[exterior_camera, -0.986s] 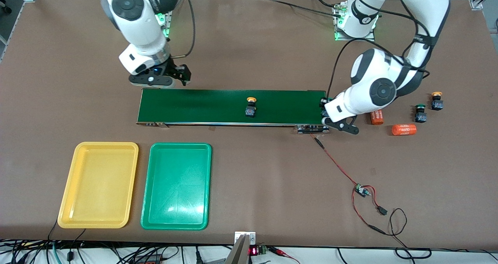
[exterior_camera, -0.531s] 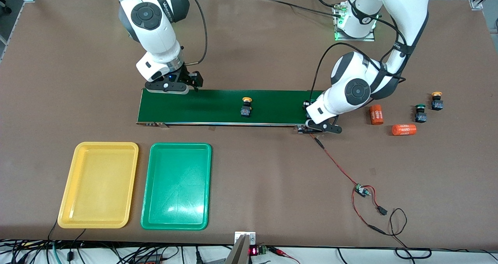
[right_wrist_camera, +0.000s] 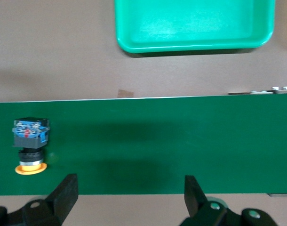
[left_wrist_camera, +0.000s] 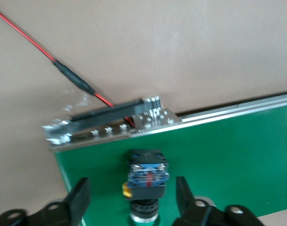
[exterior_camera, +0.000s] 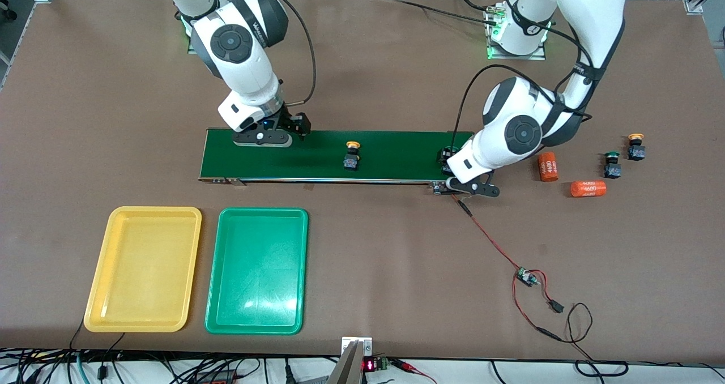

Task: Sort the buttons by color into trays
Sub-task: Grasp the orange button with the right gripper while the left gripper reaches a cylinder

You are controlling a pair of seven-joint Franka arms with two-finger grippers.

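Button (left_wrist_camera: 147,175) between left wrist fingers (left_wrist_camera: 79,200)

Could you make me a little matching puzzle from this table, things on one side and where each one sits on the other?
Things:
1. yellow-capped button
2. green tray
3. orange cylinders
4. right tool

Places:
A. on the bare table toward the left arm's end, next to two more buttons
B. over the conveyor belt, at the right arm's end of it
C. lying on the belt, about midway along it
D. beside the yellow tray, nearer the front camera than the belt

Pairs: 1-C, 2-D, 3-A, 4-B
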